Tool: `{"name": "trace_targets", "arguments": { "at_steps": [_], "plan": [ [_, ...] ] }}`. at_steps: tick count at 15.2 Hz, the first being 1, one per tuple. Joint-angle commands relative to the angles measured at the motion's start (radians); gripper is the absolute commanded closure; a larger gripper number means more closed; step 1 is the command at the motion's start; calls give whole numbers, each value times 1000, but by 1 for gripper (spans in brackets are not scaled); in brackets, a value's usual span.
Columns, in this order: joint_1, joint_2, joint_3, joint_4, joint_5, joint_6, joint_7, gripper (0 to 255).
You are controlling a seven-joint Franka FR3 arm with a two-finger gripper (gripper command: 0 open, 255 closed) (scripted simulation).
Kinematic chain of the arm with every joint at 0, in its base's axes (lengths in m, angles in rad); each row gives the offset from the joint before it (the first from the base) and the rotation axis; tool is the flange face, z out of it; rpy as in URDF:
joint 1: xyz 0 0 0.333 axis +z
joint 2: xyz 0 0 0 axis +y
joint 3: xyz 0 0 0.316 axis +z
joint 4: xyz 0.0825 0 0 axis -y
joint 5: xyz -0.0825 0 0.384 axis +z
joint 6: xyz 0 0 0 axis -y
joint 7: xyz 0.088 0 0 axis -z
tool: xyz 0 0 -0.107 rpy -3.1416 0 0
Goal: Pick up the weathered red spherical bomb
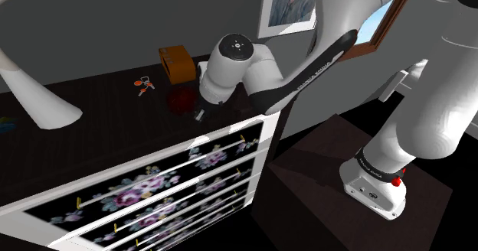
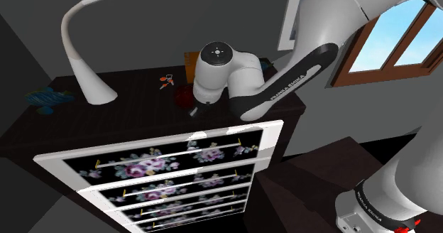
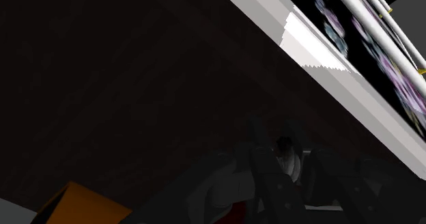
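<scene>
Dark-topped dresser with white frame and black drawer fronts printed with pale flowers took up the shoulder view's left and centre. Dull dark red round bomb sat on the dresser top toward its back, in front of an orange box, with a small orange-red trinket near it on the shoulder view's left. White arm reached in from the dark box stand, with its rounded wrist over the dresser's end. Black gripper hung low beneath that wrist, just beside the bomb on the side toward the drawer edge; contact could not be judged. Gripper state: could not tell, as the wrist view was too dim there. That view took in the dark top, the dresser's white edge and a corner of the orange box. Second exterior view put the bomb partly behind the wrist. Tall white curved lamp stood well apart from it, with a blue object beyond. Framed portrait and wood-framed window were on the grey wall.
</scene>
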Motion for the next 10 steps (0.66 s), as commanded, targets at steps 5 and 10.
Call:
{"name": "trace_targets", "arguments": {
  "at_steps": [5, 10],
  "plan": [
    [-27, -71, 37, -2, 127, -39, -110, 255],
    [-35, -104, 51, 2, 188, -64, -161, 255]
  ]
}}
